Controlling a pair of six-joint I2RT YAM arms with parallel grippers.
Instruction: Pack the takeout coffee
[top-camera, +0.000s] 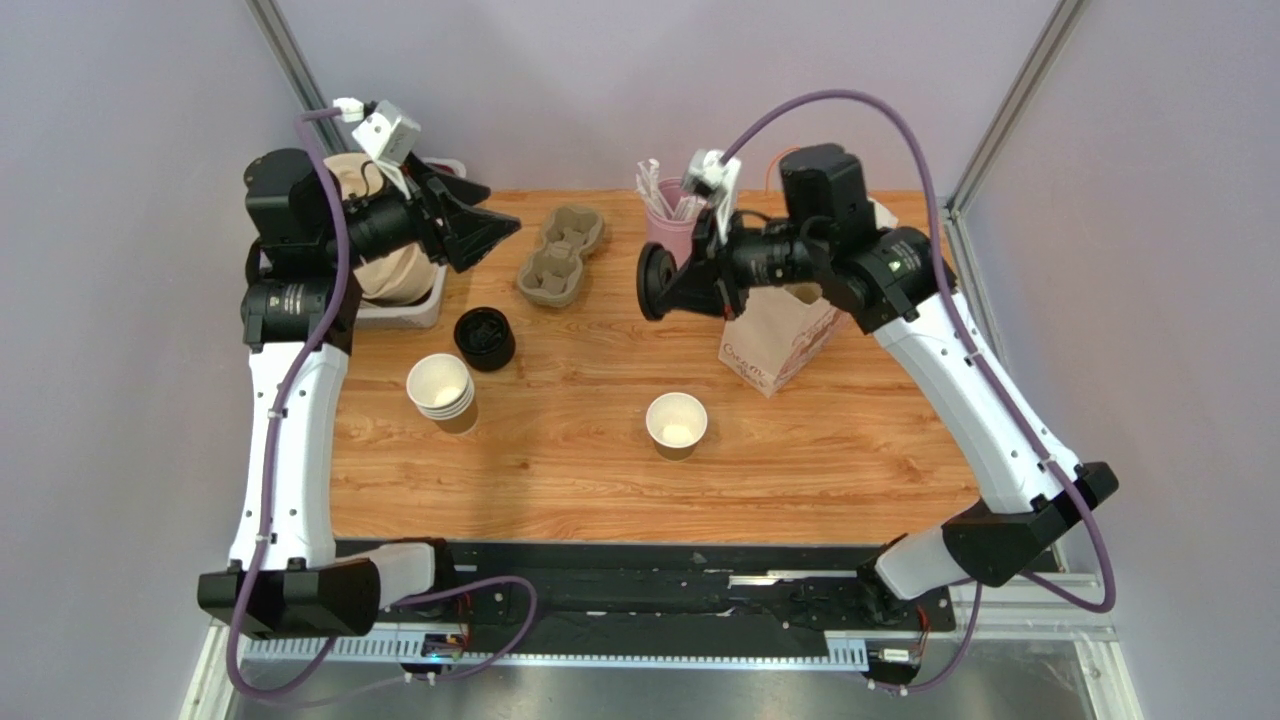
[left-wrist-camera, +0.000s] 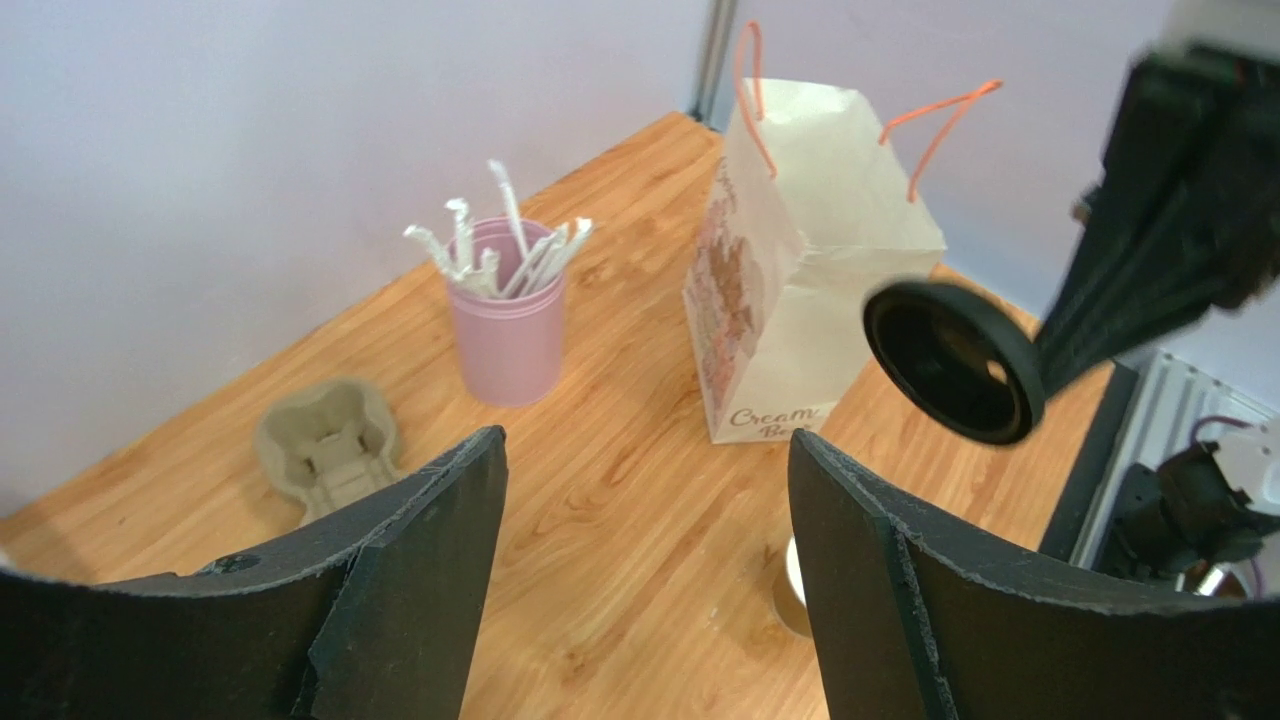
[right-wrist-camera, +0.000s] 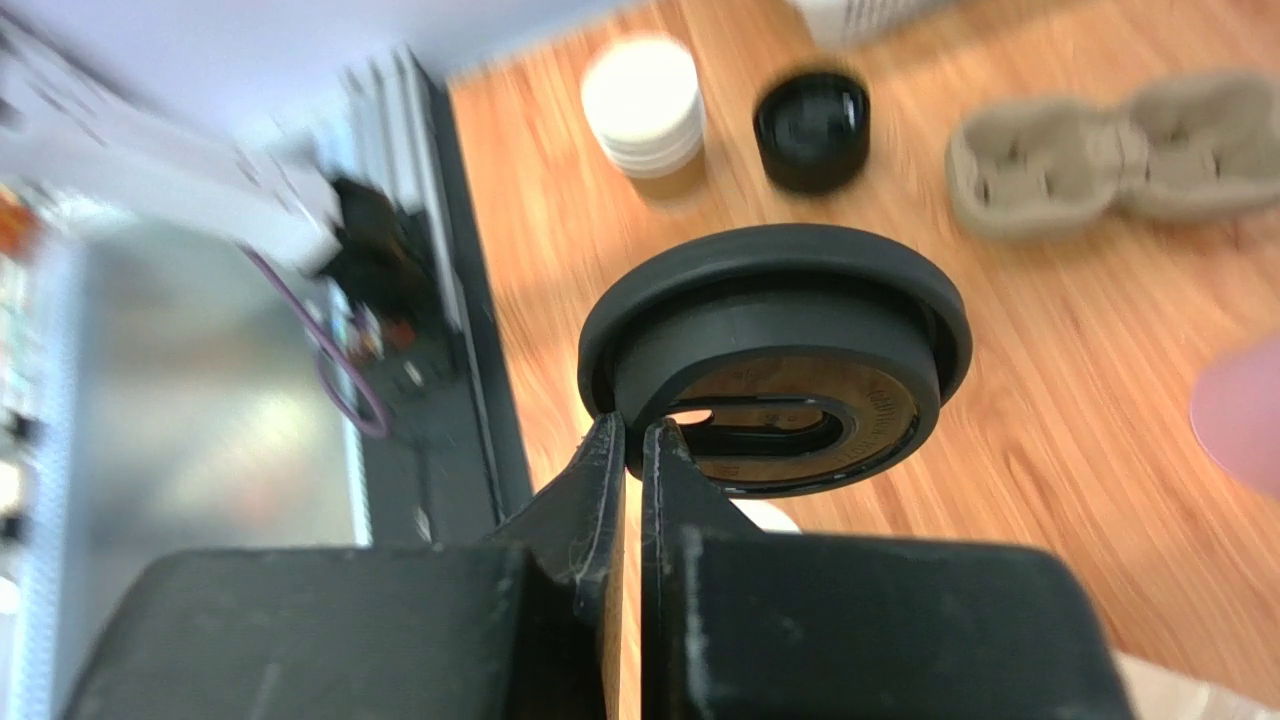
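Observation:
The takeout coffee cup (top-camera: 676, 423) is a single brown paper cup, white inside, standing open and upright near the table's middle front. In the left wrist view only a sliver of it (left-wrist-camera: 787, 585) shows beside my right finger. My right gripper (top-camera: 672, 285) is shut on the rim of a black round lid (top-camera: 654, 282) and holds it in the air, behind and above the cup. The right wrist view shows the lid (right-wrist-camera: 774, 360) pinched at my right gripper (right-wrist-camera: 633, 435). My left gripper (top-camera: 496, 218) is open and empty, raised at the back left; it also shows in the left wrist view (left-wrist-camera: 646, 495).
A nested cup stack (top-camera: 442, 390) and a stack of black lids (top-camera: 484, 338) stand at the left. A pulp cup carrier (top-camera: 561, 252) and a pink cup of white sticks (top-camera: 666, 210) are at the back. A paper bag (top-camera: 777, 333) with orange handles stands at the right.

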